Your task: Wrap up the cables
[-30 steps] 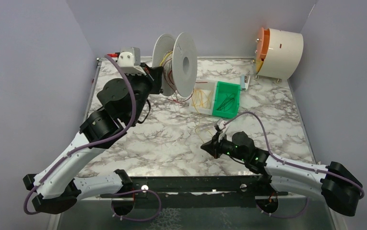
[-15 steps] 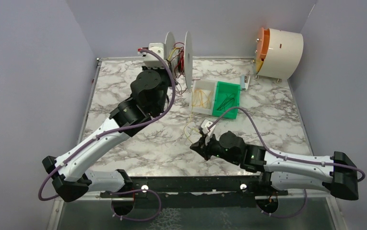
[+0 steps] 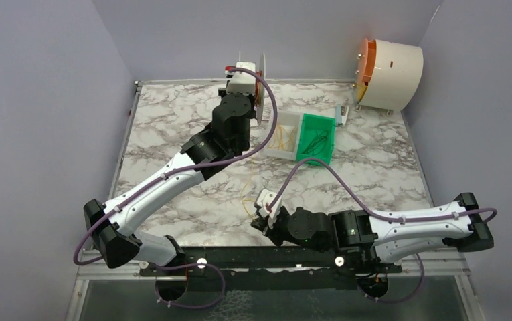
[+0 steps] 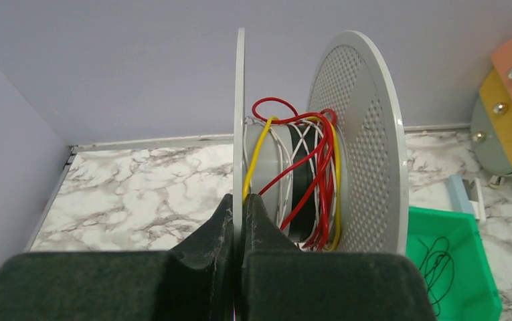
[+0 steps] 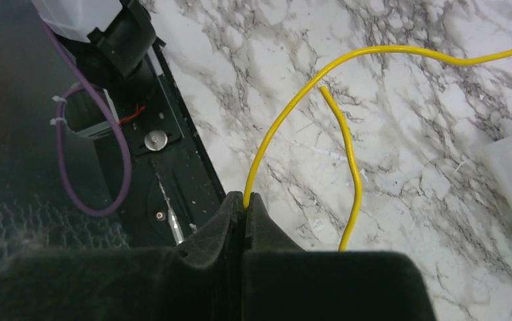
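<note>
A yellow cable (image 5: 286,114) runs as a long slack loop over the marble counter (image 3: 173,127), one stretch pinched at the tip of the right claw (image 5: 244,200), its fingers pressed together on the wire, and a loose cut end (image 5: 322,88) curling back just beside the held strand. The far part of this cable leads up the counter toward the spool (image 4: 306,154), where red, yellow and pale cables (image 4: 310,174) already lie in uneven turns around the hub between the two disc flanges. The left claw (image 4: 239,214) is clamped on the edge of the near flange (image 4: 240,114), its pads closed on the thin disc; this grip appears intended to let the wrist turn the spool so that wire is drawn on, while the right claw holds the free strand away to keep it taut and guided. The left arm (image 3: 166,180) extends diagonally from its base to the back of the counter, wrist raised at the spool. The right arm (image 3: 400,231) is raised and folded across the near edge, its claw pointing left, close to the black mounting rail (image 3: 239,257). A white tray (image 3: 281,137) holding further yellow wires and a green bin (image 3: 316,137) holding dark wires stand touching, right of the spool; a white and orange drum (image 3: 390,73) stands in the far right corner, well apart.
</note>
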